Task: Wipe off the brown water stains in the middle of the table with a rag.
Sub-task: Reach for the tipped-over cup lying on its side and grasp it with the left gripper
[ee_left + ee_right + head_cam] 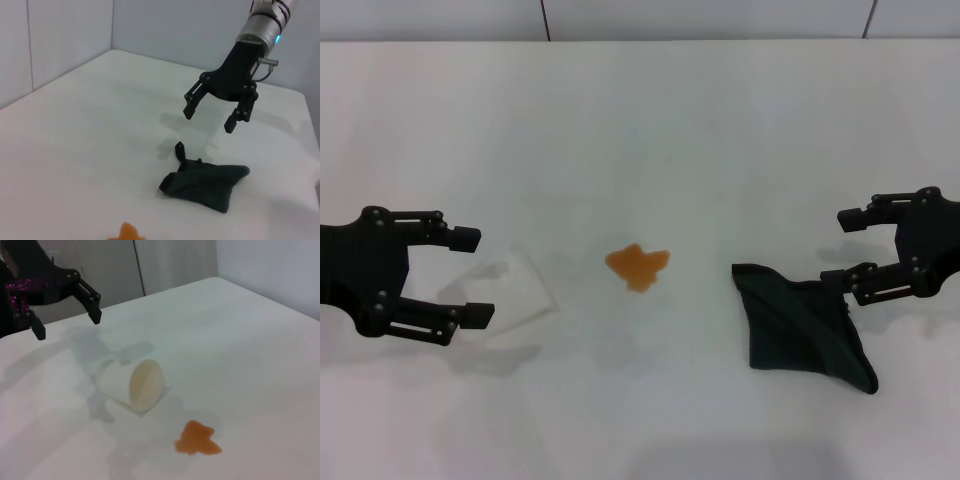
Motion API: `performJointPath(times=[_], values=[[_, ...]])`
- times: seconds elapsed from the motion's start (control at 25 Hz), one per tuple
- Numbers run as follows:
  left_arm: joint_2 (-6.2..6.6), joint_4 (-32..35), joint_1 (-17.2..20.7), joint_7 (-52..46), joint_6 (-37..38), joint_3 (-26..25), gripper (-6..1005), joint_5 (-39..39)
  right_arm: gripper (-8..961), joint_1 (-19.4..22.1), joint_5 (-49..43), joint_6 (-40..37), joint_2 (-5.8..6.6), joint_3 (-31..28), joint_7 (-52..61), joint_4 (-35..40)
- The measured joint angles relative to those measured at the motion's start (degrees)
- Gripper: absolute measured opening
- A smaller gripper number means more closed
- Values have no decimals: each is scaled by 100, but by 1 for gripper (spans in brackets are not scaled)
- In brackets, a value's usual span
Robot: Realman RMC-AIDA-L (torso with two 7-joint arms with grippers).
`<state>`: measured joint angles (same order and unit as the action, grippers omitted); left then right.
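No wiping is done: the brown water stains (638,267) lie intact at the middle of the table (650,120), glossy and unsmeared. The rag (800,330) lies crumpled toward the right edge, well apart from the stains. The right gripper (863,256) hovers just above the rag's far corner with fingers spread, holding nothing. The left gripper (470,276), also spread, sits toward the left edge beside a tipped plastic cup (525,285). Grasping, carrying and wiping all remain.
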<state>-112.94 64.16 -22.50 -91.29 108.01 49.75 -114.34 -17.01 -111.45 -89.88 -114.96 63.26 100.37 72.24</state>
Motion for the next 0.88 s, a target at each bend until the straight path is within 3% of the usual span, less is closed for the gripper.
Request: performJointPath(times=[0.88], values=[[0,0,0,11,0,0,882,-1,837,-12,0,-30,0,11,27,12]])
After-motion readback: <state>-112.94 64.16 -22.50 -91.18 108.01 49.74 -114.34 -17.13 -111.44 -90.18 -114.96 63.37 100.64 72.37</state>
